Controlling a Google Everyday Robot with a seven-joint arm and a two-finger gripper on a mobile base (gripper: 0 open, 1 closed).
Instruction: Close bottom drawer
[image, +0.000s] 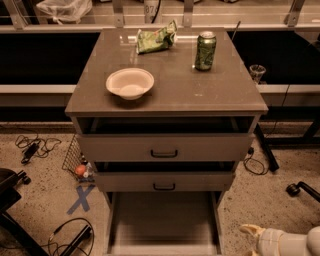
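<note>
The hand (261, 239) sits low to the right of the cabinet (165, 95), near the front right corner of the bottom drawer (162, 220) and seemingly clear of it. Whether it is apart or together I cannot tell. The bottom drawer stands pulled far out from the cabinet's base, its front lost below the view's edge. This looks like the approach step. Next the hand should come round to the drawer's front and push it squarely in toward the cabinet.
</note>
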